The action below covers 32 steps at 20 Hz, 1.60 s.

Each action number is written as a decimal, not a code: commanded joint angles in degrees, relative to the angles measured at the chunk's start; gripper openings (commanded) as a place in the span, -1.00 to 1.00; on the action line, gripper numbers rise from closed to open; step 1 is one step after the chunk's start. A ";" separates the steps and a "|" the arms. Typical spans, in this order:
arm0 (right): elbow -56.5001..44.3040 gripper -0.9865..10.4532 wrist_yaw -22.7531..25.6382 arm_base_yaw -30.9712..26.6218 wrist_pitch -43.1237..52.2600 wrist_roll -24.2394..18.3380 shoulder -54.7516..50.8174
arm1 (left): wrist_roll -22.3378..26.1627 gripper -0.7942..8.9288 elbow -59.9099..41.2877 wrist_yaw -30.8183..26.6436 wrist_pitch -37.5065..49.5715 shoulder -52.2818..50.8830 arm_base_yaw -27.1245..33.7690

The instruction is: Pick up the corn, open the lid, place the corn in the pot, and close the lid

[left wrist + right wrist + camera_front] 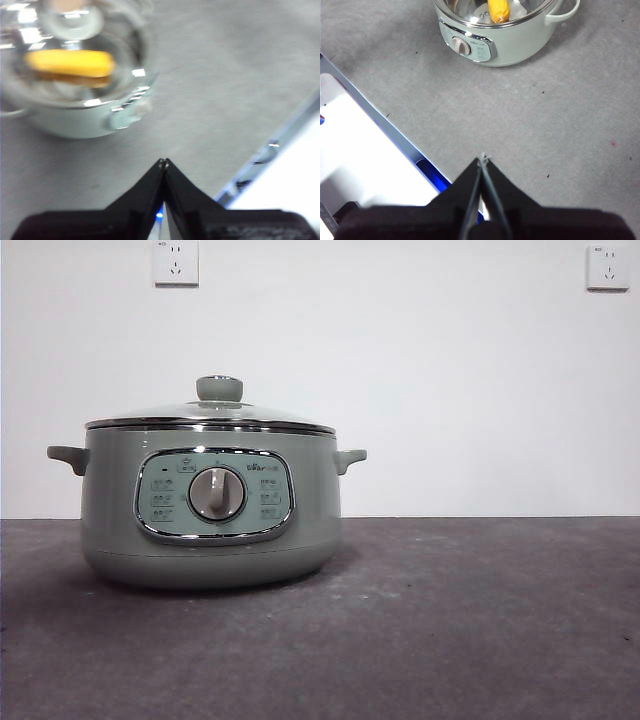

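Corn [70,64] lies inside the pot [210,505], lid [212,415] seated; both tools, left [163,162] and right [482,158], pinched together, empty, well back; you risk little, only nudging the lid askew.

A plain white wall [420,380] stands behind the grey speckled worktop [450,620]. Two white sockets [176,262] sit high on it.
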 commanded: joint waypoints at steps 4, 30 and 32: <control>-0.37 -0.83 0.04 0.17 -1.51 -0.20 0.04 | -2.03 -0.84 0.70 -0.68 1.84 -0.15 0.37; -0.37 -0.83 0.68 0.17 -1.51 -0.20 0.04 | 5.95 -0.84 -73.11 -12.72 70.47 -47.10 19.39; -0.37 -0.83 0.68 0.17 -1.51 -0.20 0.04 | 4.11 -0.84 -76.54 -12.72 70.20 -50.77 19.39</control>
